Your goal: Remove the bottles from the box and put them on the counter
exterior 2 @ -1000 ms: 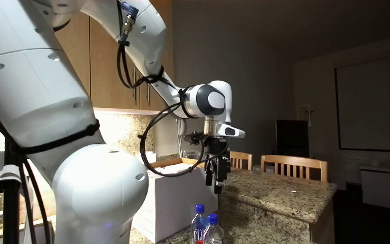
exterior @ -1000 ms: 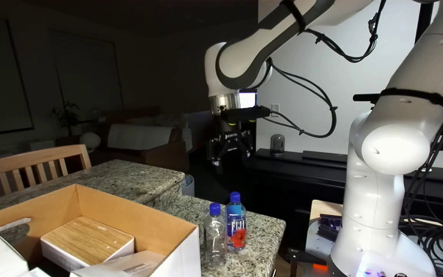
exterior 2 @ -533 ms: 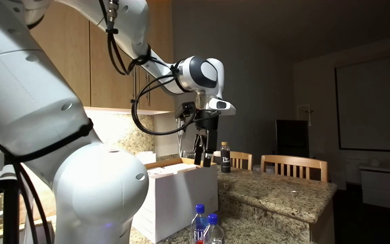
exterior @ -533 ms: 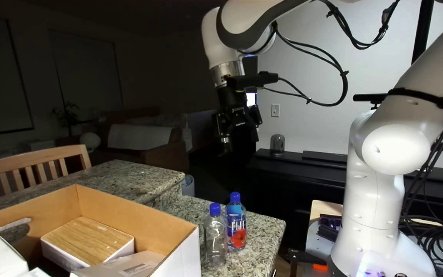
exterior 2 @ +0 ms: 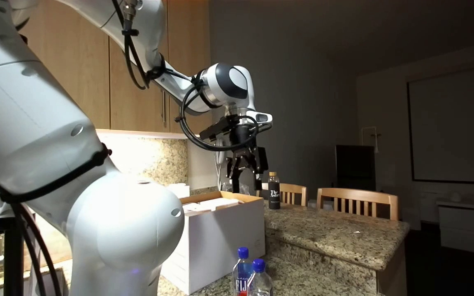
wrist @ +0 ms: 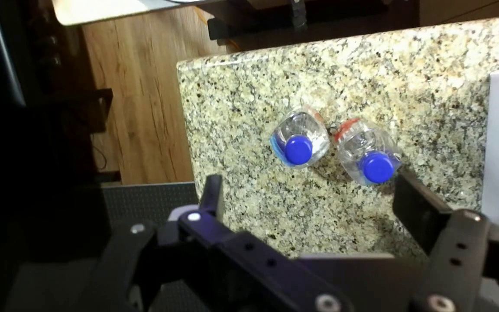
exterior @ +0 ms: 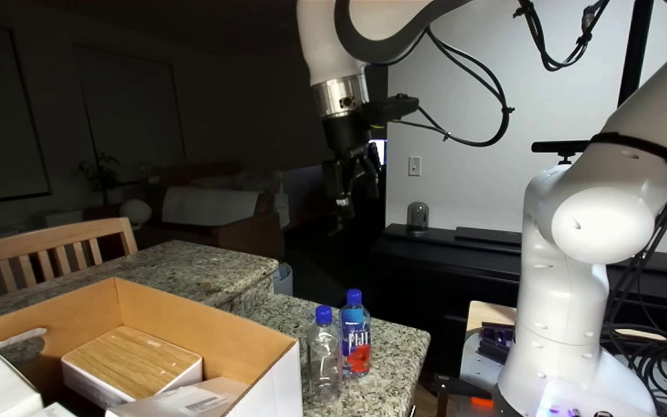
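Granite counter (exterior: 394,353): speckled, its lower level running up to the cardboard box (exterior 2: 228,242).
Clear bottle (exterior: 325,368): upright there, outside the box.
Labelled bottle (exterior: 355,344): upright just beside it.
Gripper (exterior 2: 247,185): well above both, jaws spread wide, nothing held.
Unloading: apparently finished for this pair.
Next move: probably a clean retreat, then a check of the box's hidden corners.

In an exterior view the white arm (exterior: 652,104) wears a black strap (exterior: 640,145) at one o'clock from its rounded shoulder (exterior: 603,226), a dark grey band (exterior: 368,52) and a silver collar (exterior: 340,95), with black cables (exterior: 505,121) looping at three o'clock from that collar. The gripper (wrist: 308,186) is mostly black, its links (wrist: 286,276) studded with pale screw heads (wrist: 327,302).
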